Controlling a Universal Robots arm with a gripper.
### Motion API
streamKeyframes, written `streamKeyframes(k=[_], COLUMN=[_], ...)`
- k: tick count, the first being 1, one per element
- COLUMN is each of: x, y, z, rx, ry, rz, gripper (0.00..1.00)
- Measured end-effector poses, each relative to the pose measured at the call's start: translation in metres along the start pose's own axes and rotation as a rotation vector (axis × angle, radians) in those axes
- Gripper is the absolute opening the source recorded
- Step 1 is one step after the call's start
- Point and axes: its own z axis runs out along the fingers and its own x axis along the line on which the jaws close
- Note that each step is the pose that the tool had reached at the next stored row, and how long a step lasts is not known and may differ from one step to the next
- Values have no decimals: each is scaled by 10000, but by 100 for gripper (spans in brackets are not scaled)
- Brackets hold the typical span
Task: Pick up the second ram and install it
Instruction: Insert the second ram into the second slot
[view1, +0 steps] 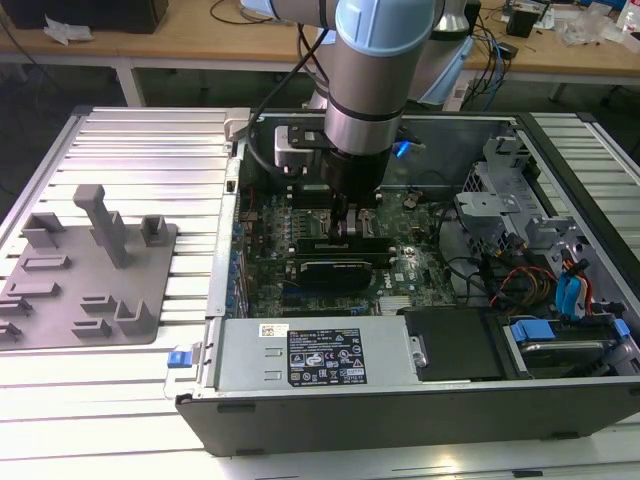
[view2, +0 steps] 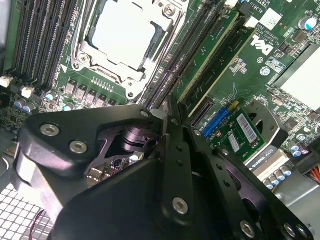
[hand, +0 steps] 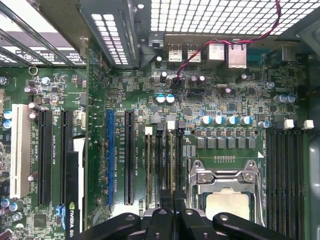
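The arm (view1: 365, 80) stands almost straight down into the open computer case (view1: 400, 400), which lies on the table (view1: 120, 160). Its wrist is above the middle of the motherboard (view1: 270, 230), and the gripper (view1: 350, 225) reaches down to the memory slots beside the processor socket (view2: 127, 37).

In the second wrist view the jaws are together, their tips meeting on the top edge of a thin board that stands upright in a slot; this seems to be the ram (view2: 161, 114), but only a small part of its edge is visible between the tips. I cannot tell if it is fully pressed into the slot. Just beside it, on the side away from the socket, another green stick (view2: 210, 52) already sits in a neighbouring slot.

In the first wrist view the black gripper links (hand: 172, 225) hang directly over the slots (hand: 162, 165) between the socket (hand: 225, 192) and the long expansion slots (hand: 129, 155).

On the exterior view's left, a grey holder (view1: 85, 270) rests on the table, well apart from the case.
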Motion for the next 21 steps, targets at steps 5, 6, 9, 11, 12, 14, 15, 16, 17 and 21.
streamKeyframes(k=[5, 6, 9, 11, 12, 14, 15, 16, 17, 21], x=[5, 6, 6, 6, 6, 6, 6, 6, 6, 6], y=[0, 0, 0, 0, 0, 0, -1, -1, -2, -2], z=[3, 12, 14, 15, 15, 15, 15, 18, 22, 31], rx=[-1, 1, 0, 0, -1, 0, 0, 0, 2, 1], ry=[-38, -42, -39, -39, -39, -39, -39, -40, -43, -43], rz=[1, 0, 0, 0, 0, 0, 1, 1, 0, 0], gripper=[9, 9, 9, 9, 9, 9, 9, 9, 9, 9])
